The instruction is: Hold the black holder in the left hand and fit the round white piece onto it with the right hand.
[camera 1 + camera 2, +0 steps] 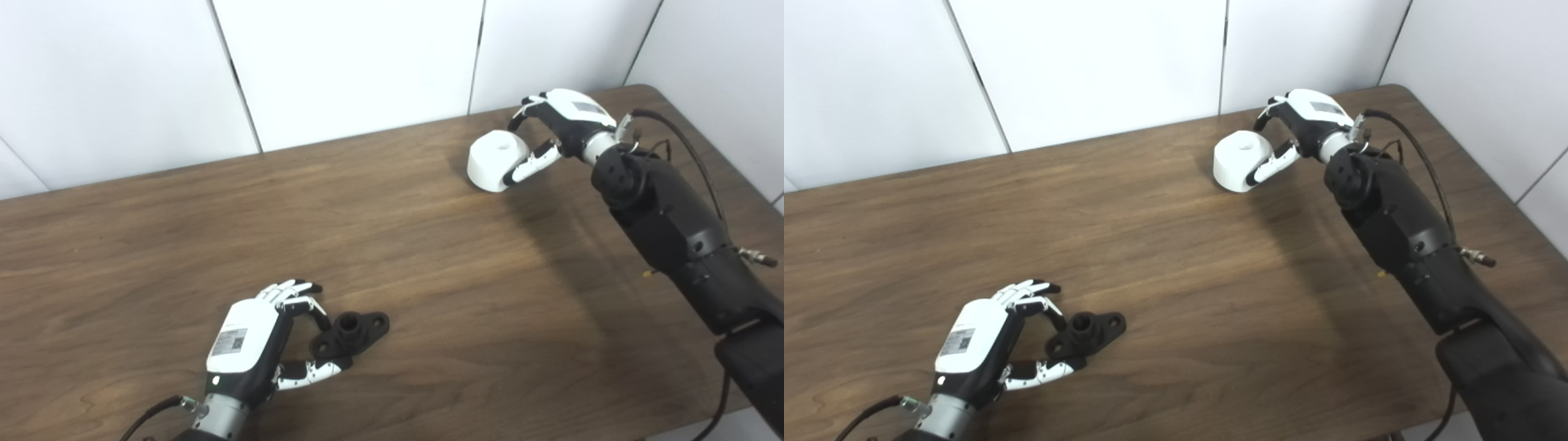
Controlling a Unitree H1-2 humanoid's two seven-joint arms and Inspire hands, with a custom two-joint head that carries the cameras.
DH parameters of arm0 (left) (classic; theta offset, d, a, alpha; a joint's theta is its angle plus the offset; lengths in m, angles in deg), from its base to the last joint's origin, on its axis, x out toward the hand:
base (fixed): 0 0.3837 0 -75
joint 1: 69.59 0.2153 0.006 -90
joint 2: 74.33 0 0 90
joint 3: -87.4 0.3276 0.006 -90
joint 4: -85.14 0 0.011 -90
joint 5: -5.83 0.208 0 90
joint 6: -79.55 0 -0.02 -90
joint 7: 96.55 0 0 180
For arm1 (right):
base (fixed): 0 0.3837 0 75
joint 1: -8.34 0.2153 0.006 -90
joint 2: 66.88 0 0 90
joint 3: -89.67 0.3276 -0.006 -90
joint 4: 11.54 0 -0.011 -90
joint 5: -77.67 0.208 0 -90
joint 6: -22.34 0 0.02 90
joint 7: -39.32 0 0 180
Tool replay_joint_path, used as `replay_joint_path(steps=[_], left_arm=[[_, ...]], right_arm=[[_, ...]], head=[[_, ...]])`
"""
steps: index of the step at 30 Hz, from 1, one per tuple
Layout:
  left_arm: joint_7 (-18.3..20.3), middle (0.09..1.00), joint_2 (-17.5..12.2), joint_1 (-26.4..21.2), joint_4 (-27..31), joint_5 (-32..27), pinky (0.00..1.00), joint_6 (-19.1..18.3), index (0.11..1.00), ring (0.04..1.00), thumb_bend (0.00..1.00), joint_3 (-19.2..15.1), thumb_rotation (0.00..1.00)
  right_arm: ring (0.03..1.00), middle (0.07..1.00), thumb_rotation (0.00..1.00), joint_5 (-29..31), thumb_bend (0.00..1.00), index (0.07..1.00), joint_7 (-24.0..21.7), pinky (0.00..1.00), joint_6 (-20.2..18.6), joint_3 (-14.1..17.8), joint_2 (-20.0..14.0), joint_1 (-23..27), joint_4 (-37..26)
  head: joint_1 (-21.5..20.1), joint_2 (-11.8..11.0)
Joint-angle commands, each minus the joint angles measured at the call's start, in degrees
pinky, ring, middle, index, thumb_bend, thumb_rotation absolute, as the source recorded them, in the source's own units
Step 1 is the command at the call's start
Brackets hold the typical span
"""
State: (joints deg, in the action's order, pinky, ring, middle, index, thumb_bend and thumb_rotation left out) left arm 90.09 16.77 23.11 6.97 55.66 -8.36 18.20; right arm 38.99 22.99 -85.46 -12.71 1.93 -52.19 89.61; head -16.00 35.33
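Nearest the camera, at seven o'clock on the table (429, 257), the left hand (257, 343) curls around the black holder (352, 331), fingers and thumb touching its near end; it still lies flat, so a firm grasp isn't certain. Far off at one o'clock, the right hand (560, 125) clasps the round white piece (497, 159), tilted on the wood. Good practice, I judge: pinch the holder firmly, raise its socket upward, then bring the piece's hole squarely over it.

Brown wooden table (429, 257), white wall panels (355, 61)
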Motion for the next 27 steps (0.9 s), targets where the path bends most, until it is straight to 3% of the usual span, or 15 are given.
replay_joint_path(steps=[1, 8, 27], left_arm=[[3.73, 0.811, -0.62, 1.58, -5.17, 2.15, 0.86, -4.33, 0.489, 0.868, 0.52, 1.12, 0.05], [3.76, 0.811, -0.38, 1.38, -5.29, 2.31, 0.86, -4.52, 0.489, 0.870, 0.52, 1.36, 0.05], [3.47, 0.809, -0.60, 1.30, -5.55, 2.13, 0.86, -4.52, 0.489, 0.867, 0.52, 1.72, 0.05]], right_arm=[[1.000, 0.867, 0.42, -1.22, 1.00, 0.745, -0.09, 1.00, 0.74, 0.11, -2.44, 3.34, -1.32], [0.980, 0.788, 0.41, -2.01, 1.00, 0.660, 0.48, 1.00, 2.82, -0.10, -3.17, 3.12, -0.18], [1.000, 0.843, 0.45, -1.86, 1.00, 0.715, -0.15, 1.00, 1.68, 0.55, -2.79, 3.56, -0.27]], head=[[0.02, -0.02], [0.37, -0.24], [0.27, -0.28]])
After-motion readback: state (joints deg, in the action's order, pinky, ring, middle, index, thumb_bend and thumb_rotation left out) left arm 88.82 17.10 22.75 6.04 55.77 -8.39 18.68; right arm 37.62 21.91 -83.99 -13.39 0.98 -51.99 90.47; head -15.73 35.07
